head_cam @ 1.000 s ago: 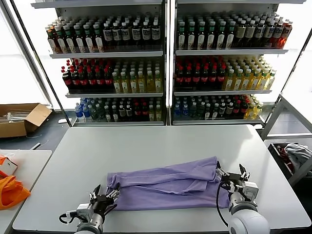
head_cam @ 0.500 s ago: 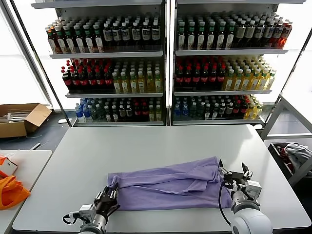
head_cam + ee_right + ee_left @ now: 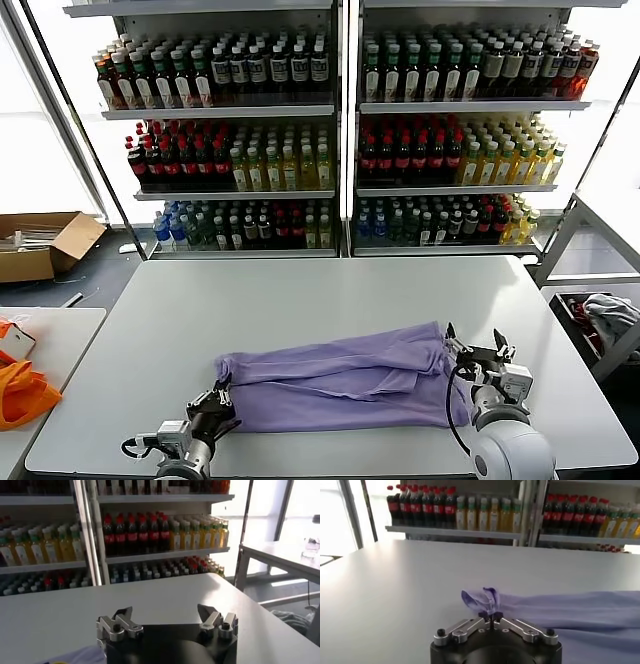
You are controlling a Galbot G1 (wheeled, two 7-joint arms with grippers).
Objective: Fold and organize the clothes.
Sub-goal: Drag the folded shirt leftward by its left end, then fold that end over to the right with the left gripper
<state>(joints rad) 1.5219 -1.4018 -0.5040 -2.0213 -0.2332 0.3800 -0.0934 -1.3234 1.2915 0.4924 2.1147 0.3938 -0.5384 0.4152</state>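
The lavender T-shirt [image 3: 340, 382] lies folded lengthwise across the front of the white table [image 3: 320, 300]. No dark graphic shows. My left gripper [image 3: 216, 402] is at the shirt's left end, shut on a bunched corner of the fabric; the left wrist view shows that pinched corner [image 3: 487, 599] between the closed fingertips [image 3: 491, 615]. My right gripper [image 3: 478, 358] stands open and empty just past the shirt's right end. In the right wrist view its fingers [image 3: 122, 614] are spread wide over bare table, with a bit of lavender cloth [image 3: 80, 656] below them.
Shelves of bottled drinks [image 3: 340, 140] stand behind the table. A side table at the left holds an orange fabric item [image 3: 22, 392]. A cardboard box [image 3: 40, 243] sits on the floor at the left. A bin with grey-white cloth [image 3: 608, 318] is at the right.
My left gripper has closed on the shirt's left corner, which was free a second ago. The right gripper has stayed open beside the shirt's right end, shifting only slightly.
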